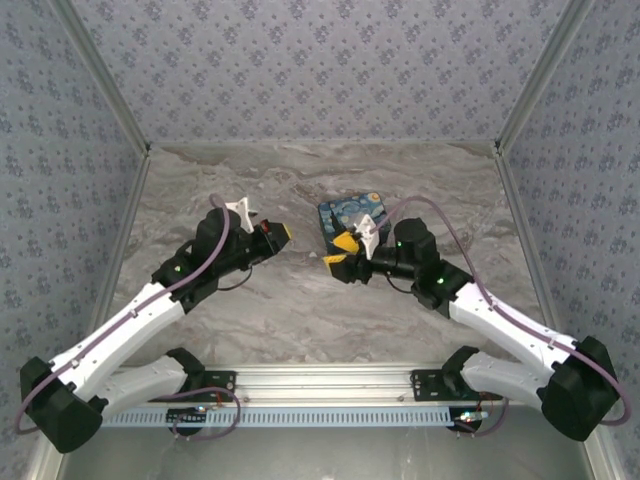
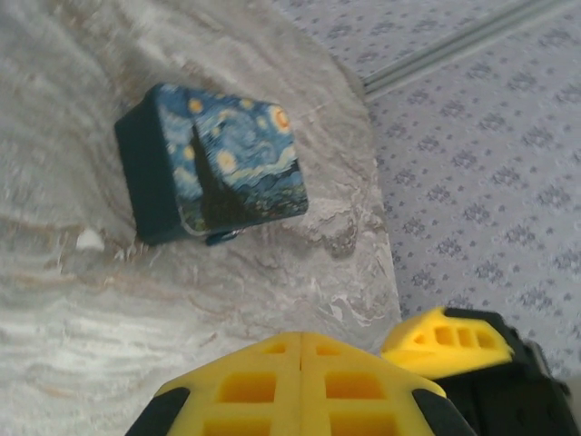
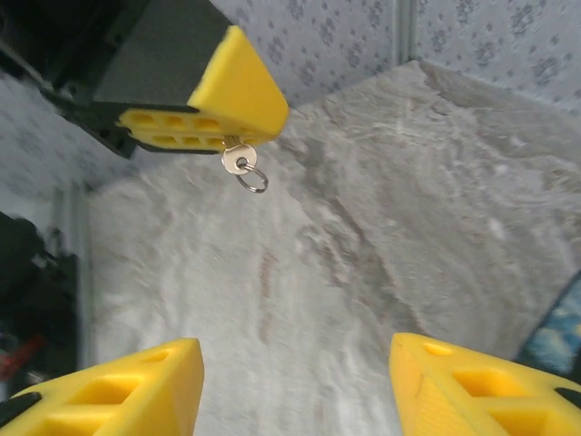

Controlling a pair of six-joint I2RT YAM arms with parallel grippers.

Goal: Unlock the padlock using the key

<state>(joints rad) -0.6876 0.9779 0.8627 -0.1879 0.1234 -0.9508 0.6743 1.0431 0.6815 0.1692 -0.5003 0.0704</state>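
Observation:
My left gripper [image 1: 283,236] is shut on the key [image 3: 238,163]. The key's small silver head and ring hang below its yellow fingers [image 3: 238,95] in the right wrist view. In the left wrist view the two pads [image 2: 300,363] are pressed flat together. The right gripper [image 3: 295,363] is open above bare table, facing the left one across a short gap [image 1: 340,253]. A small blue piece, apparently the padlock [image 2: 221,238], pokes out at the lower edge of the Starry-Night box [image 2: 213,163].
The painted box [image 1: 345,212] sits on the marble table [image 1: 300,310] just behind the right gripper. A white speck [image 2: 89,240] lies beside the box. Patterned walls close in the table at the back and sides.

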